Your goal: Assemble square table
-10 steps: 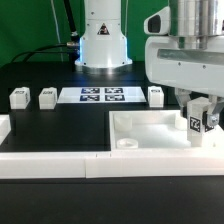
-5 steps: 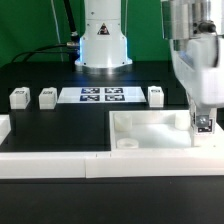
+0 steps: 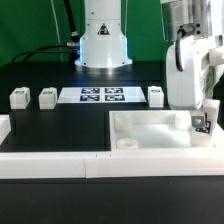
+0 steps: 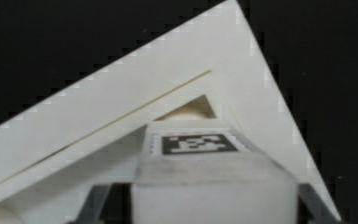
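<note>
The white square table panel [image 3: 150, 135] lies on the black surface at the exterior view's right, raised rim up. My gripper [image 3: 200, 126] hangs over its right corner, shut on a white leg peg [image 3: 199, 123] that stands upright against the panel. The wrist view shows that leg peg [image 4: 202, 170], tag facing the camera, filling the gap between my dark fingers [image 4: 101, 205] of the gripper [image 4: 202, 208]. Beneath it lies the panel's pointed corner [image 4: 140, 100]. Three more leg pegs stand loose on the surface: two [image 3: 18, 98] [image 3: 47, 97] at the left and one [image 3: 156, 95] behind the panel.
The marker board [image 3: 103, 96] lies flat in front of the robot base [image 3: 103, 40]. Long white bars [image 3: 60, 165] edge the front of the black surface. A round socket [image 3: 127, 143] shows in the panel's front left corner.
The hand has turned about its upright axis with the leg peg in it. It has stayed over the panel's right corner. The peg's tag now faces less toward the exterior camera.
</note>
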`<state>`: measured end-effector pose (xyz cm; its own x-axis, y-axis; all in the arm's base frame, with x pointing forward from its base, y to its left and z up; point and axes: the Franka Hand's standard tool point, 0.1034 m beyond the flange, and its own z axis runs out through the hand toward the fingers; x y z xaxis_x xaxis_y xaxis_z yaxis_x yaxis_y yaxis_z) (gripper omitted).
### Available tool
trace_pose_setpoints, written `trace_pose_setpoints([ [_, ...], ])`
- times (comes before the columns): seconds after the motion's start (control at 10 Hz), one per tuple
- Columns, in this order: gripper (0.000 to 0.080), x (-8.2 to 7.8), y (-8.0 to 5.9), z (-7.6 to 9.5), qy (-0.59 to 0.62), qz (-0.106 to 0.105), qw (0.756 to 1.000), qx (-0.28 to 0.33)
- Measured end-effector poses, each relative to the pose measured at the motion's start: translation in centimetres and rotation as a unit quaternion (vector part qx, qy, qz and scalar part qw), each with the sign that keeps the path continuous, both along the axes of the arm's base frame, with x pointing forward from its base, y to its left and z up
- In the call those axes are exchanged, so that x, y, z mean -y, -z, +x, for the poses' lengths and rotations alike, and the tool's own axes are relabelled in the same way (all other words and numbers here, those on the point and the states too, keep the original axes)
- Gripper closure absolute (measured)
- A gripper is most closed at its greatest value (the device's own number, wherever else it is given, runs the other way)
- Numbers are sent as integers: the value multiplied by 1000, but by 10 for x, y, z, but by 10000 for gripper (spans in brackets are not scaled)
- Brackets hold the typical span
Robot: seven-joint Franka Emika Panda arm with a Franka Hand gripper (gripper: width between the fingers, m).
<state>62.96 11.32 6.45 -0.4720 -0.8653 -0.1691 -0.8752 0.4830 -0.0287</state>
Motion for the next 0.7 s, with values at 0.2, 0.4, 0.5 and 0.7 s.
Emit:
trace_pose_setpoints([
  [0.2, 506, -3, 1, -2, 0, 8, 1000, 1],
  [0.4, 506, -2, 1, -4, -11, 9, 1000, -2],
  [0.5, 410, -2, 1, -4, -22, 7, 1000, -1],
  [0.7, 275, -4, 2, -4, -103, -3, 995, 10],
])
